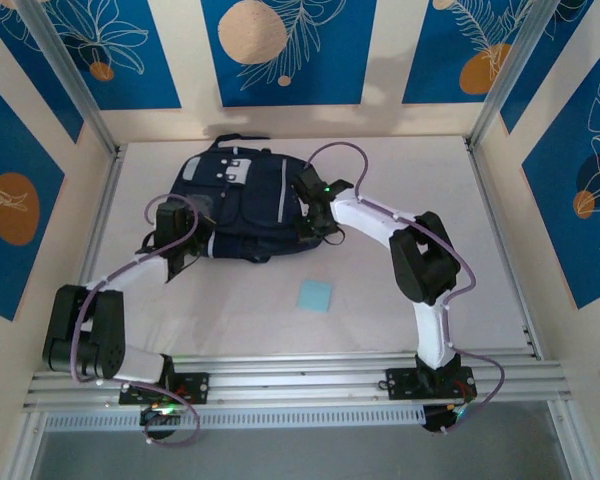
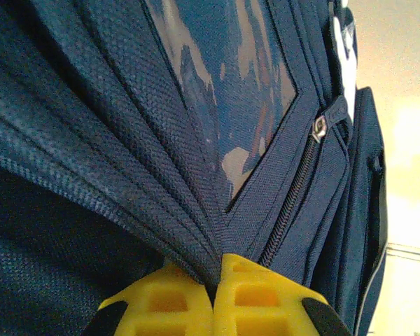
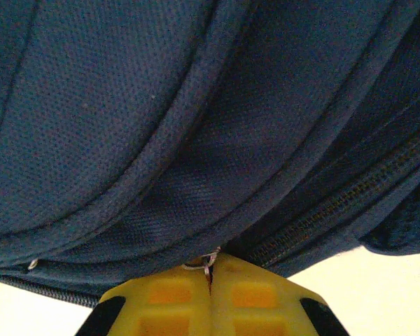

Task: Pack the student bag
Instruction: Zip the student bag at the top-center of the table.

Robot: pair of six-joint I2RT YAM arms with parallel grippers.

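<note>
Matte white worktop [image 1: 400, 300] | I see woven navy student bag [image 1: 245, 210] upper centre | left end effector [image 2: 215, 271] pinches its pleated fabric | right end effector [image 3: 210, 271] pinches its corded seam

One student bag [image 1: 242, 215] lies on the one worktop [image 1: 430, 180]. One light-blue square sheet [image 1: 315, 295] lies near the student bag, on its near side and apart from it. There are two arms: the left arm [image 1: 130, 270] at the student bag's left side and the right arm [image 1: 380, 220] at its right. There are two end effectors, the left end effector [image 2: 215, 276] and the right end effector [image 3: 210, 269]. Each has two yellow fingers [image 2: 168, 301], four in all. Two small white patches [image 1: 226, 171] sit at the student bag's far end.
</note>
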